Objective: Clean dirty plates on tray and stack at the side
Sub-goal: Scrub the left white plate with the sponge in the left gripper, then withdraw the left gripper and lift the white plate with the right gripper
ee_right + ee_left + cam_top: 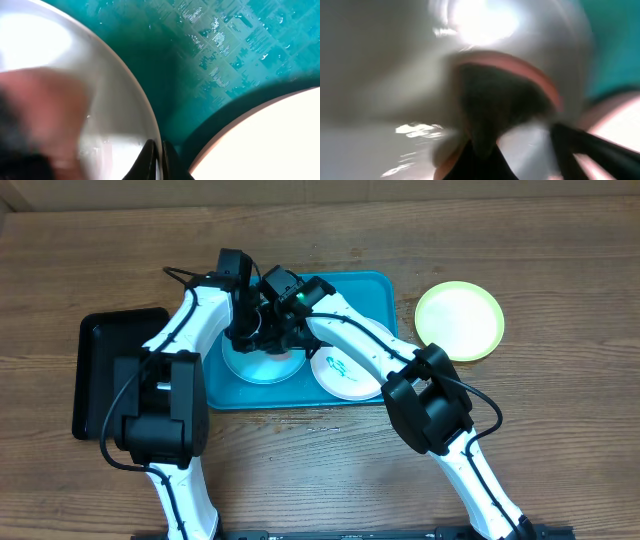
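The turquoise tray (pixel 370 288) holds a light blue plate (pixel 252 368) on its left and a white plate (pixel 345 375) with a teal smear on its right. The yellow-green plate (pixel 459 320) lies on the table to the right of the tray. My right gripper (pixel 292 338) is shut on the blue plate's rim, seen in the right wrist view (pixel 160 155). My left gripper (pixel 243 330) is over the blue plate and presses a pink and dark sponge (pixel 520 70) onto it. The left wrist view is blurred. The sponge shows as a pink blur in the right wrist view (pixel 45 100).
A smaller black tray (pixel 110 370) lies on the wooden table left of the turquoise tray. Both arms cross over the tray's side edges. The white plate (pixel 270 145) sits close beside the blue plate (pixel 115 95).
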### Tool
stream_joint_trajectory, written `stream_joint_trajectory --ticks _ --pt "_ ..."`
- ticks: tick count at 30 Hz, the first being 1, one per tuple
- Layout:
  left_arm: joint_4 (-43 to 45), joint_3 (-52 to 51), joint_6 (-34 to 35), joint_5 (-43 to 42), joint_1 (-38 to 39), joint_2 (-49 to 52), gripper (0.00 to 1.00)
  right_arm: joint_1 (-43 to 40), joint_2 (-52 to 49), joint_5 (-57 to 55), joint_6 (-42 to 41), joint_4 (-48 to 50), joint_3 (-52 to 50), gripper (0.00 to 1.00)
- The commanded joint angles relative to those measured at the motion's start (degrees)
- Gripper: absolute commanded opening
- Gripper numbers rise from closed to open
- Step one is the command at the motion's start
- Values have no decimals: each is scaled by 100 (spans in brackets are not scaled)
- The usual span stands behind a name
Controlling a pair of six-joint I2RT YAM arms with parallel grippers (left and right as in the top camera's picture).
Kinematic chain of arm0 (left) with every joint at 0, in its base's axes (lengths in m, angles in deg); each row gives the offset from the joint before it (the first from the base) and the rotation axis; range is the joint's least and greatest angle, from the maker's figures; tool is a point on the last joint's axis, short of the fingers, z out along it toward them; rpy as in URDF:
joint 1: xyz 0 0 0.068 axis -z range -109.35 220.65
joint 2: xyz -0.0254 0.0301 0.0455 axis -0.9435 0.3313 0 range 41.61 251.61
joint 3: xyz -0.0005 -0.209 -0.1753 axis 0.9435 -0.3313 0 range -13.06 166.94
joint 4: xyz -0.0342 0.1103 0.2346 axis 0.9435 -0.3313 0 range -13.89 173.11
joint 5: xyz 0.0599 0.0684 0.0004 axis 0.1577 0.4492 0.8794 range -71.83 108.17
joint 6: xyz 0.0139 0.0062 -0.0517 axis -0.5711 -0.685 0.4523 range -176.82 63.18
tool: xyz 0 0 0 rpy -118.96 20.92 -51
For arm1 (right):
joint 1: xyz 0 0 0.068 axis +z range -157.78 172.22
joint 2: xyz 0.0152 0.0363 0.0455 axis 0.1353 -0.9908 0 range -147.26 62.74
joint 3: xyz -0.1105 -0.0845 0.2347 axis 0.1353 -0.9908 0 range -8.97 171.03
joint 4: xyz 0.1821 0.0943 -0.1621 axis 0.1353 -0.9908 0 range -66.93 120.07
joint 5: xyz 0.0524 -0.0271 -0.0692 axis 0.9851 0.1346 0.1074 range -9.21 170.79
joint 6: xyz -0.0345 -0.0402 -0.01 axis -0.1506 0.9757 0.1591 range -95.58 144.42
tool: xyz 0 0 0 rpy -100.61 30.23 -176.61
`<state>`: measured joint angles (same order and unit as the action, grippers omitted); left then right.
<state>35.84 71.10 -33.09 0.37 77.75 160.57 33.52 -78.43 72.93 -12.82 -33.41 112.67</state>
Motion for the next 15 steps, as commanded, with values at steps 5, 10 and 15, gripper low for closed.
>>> stream_joint_trajectory --ticks 5,10,15 --pt "-844 28 48 3121 -107 140 4 -24 -210 -238 17 -24 -157 4" --pt "-1287 129 57 3816 -146 127 4 -24 -210 -238 15 -7 -157 4" --pt "-1657 647 125 4199 -146 125 4 -22 -210 -238 15 -7 -157 4"
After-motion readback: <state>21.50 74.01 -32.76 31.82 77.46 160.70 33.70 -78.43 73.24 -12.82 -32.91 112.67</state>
